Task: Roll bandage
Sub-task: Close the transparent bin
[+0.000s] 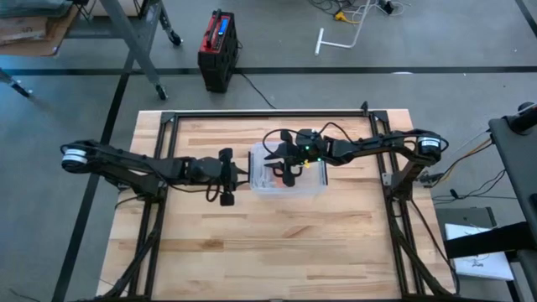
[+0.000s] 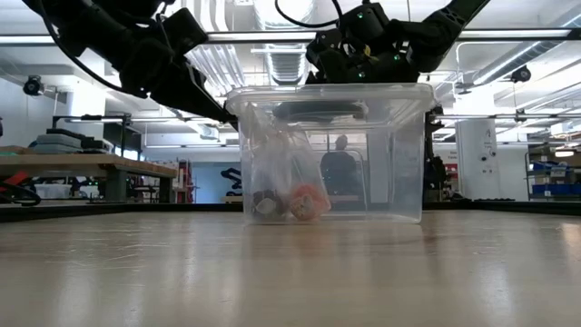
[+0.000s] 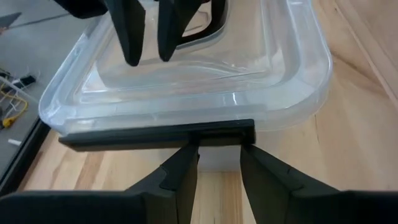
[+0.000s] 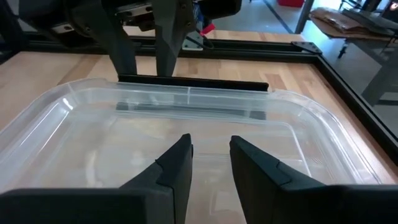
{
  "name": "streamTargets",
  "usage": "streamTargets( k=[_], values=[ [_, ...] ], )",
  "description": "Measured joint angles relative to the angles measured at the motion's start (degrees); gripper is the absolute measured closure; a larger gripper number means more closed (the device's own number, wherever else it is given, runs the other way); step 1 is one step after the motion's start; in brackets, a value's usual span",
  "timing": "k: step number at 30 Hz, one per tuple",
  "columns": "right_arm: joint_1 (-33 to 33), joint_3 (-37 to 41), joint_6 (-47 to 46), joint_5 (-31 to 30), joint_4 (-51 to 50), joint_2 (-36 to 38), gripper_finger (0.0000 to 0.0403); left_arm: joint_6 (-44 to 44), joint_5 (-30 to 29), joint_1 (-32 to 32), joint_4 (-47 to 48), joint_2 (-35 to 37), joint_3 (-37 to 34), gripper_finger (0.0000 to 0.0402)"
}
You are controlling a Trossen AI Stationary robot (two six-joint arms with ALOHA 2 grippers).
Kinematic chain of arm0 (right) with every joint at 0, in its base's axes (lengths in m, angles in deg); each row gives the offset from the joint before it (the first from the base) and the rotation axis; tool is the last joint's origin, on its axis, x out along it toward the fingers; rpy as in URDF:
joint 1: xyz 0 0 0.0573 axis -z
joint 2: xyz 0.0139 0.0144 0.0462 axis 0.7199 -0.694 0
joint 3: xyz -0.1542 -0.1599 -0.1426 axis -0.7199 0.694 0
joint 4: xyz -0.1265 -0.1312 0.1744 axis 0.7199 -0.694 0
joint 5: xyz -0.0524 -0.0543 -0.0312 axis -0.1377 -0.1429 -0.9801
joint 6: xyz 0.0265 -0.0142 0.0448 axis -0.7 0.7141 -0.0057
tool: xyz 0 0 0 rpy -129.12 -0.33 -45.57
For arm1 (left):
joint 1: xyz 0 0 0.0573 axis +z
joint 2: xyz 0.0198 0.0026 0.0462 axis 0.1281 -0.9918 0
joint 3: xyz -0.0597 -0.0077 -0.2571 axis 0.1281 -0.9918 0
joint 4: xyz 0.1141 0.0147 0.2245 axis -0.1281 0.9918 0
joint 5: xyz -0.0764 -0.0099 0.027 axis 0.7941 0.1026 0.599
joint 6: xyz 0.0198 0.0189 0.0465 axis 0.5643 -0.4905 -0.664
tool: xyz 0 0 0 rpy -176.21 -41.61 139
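A clear plastic bin (image 1: 287,174) with a clear lid (image 4: 186,124) stands mid-table. At its bottom lie an orange bandage roll (image 2: 307,202) and a darker roll (image 2: 268,204), beside crumpled clear film. My left gripper (image 3: 216,155) is at the bin's left end, its fingers a little apart with nothing between them, the tips right at the lid's black latch bar (image 3: 155,134). My right gripper (image 4: 210,152) hangs over the lid's middle, slanting down, its fingers a little apart and empty. It also appears in the left wrist view as the right gripper (image 3: 148,59). My left gripper comes slanting down from the table's left, and its fingertips (image 3: 186,155) reach the underside of the black latch bar (image 3: 217,132); whether they touch it cannot be told. My right gripper's fingertips (image 3: 132,59) stand close over the lid's sunken top (image 3: 186,78); contact cannot be told.
A black metal frame (image 1: 252,113) runs along the table's far edge and sides. Bare wooden tabletop (image 1: 277,243) lies on the near side of the bin. Beyond the table, the floor holds a red and black box (image 1: 218,50).
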Motion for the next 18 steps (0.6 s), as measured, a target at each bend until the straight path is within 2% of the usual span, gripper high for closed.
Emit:
streamTargets(
  k=[7, 13, 16, 18],
  values=[
    [-0.55, 0.03, -0.18, -0.55, 0.09, -0.53, 0.0308, -0.71, -0.82, 0.04, -1.96, -4.50, 2.02, 0.0287],
    [-0.56, -0.09, -0.09, -0.17, -1.05, -0.56, 0.0322, -3.81, -0.36, -0.03, 0.90, -5.54, 6.57, 0.0287],
    [-0.79, -0.28, -0.20, -0.55, -0.41, -0.82, 0.0326, -5.40, -0.66, 0.02, -5.07, -5.43, 9.47, 0.0287],
    [-0.88, -0.24, -0.22, -0.46, -0.53, -0.86, 0.0329, -5.58, -0.93, 0.11, -5.18, -4.94, 10.19, 0.0287]
  ],
)
